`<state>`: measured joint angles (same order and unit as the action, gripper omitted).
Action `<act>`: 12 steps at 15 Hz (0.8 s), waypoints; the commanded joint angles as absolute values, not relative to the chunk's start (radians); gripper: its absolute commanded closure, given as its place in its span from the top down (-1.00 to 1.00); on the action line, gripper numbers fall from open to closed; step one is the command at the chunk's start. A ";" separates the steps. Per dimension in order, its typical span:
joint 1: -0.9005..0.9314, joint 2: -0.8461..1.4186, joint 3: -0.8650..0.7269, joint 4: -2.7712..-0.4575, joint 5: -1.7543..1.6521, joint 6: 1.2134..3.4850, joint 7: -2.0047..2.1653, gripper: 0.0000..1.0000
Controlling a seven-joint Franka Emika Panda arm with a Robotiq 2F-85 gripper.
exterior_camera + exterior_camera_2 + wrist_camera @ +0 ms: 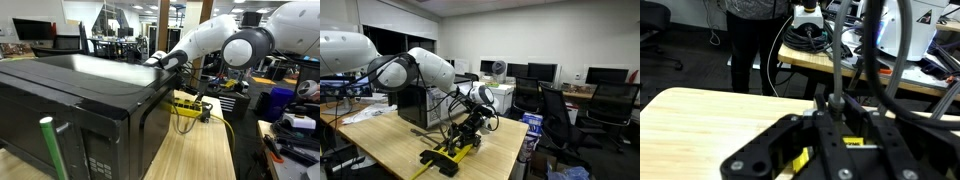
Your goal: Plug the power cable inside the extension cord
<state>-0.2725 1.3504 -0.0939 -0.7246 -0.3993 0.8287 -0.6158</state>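
Jaws first: from my wrist view I see the gripper (pixel 836 140) from behind, its black fingers (pixel 770 150) angled only slightly down toward the extension cord (pixel 798 158), with yellow showing between and beneath the linkages. A dark cable (pixel 838 50) rises from the spot between the fingers, but I cannot tell whether they are clamped on it or standing apart. A yellow patch with dark marks sits there too, and its print is too blurred for me to read.

In an exterior view the gripper (pixel 468 130) points nearly sideways at the extension cord (pixel 455 153), which lies flat on the light wooden table (pixel 390 140) near its edge, in front of the black appliance (pixel 420 105). The white arm (pixel 425 68) reaches over with its elbow raised and its wrist bent downward. In an exterior view from the appliance's (pixel 80 100) side, the extension cord (pixel 183 103) sits just past the appliance's far corner, under the arm's forearm (pixel 205 40)
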 commanded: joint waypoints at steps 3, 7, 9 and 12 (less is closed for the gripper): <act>-0.276 1.422 -0.097 -0.652 -0.396 0.821 -0.627 -0.89; -0.271 1.451 -0.102 -0.615 -0.398 0.802 -0.622 -0.89; -0.267 1.469 -0.107 -0.594 -0.401 0.801 -0.619 -0.89; -0.263 1.495 -0.114 -0.561 -0.409 0.800 -0.617 -0.89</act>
<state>-0.2653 1.4221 -0.1102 -0.6144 -0.4084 0.7666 -0.6158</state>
